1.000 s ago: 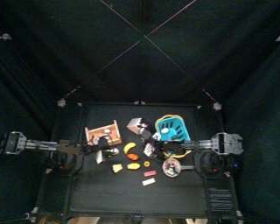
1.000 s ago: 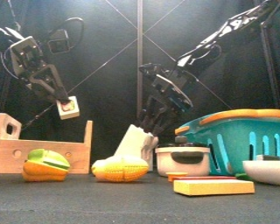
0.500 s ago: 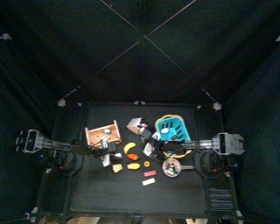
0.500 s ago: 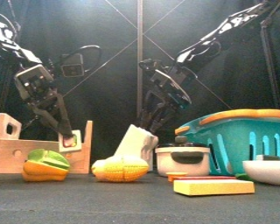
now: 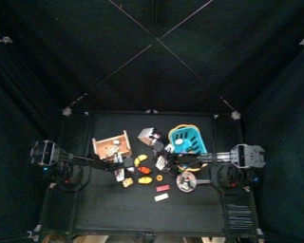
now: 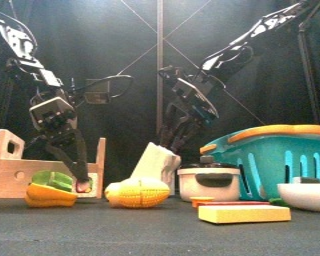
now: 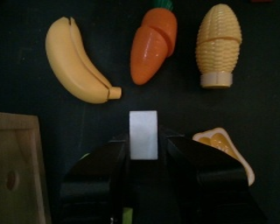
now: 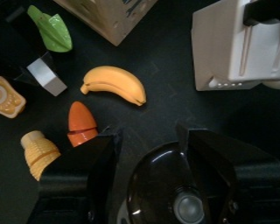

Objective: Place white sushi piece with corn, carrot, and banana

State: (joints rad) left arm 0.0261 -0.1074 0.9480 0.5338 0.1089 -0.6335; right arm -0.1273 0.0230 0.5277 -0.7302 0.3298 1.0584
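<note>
Left gripper point(image 7: 143, 166) low over table, jaws spread either side of white sushi point(image 7: 143, 136), which sits between them; contact unclear. Just beyond lie banana point(image 7: 78, 59), carrot point(image 7: 153, 45), corn point(image 7: 219, 44) in a row. Right gripper point(image 8: 147, 144) hangs open above pot point(image 8: 184, 192).

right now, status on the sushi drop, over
Left gripper low at the table, white sushi piece between its jaws. Banana, carrot, corn in a row just beyond. Right gripper open over a pot lid. Nothing blocking.
</note>
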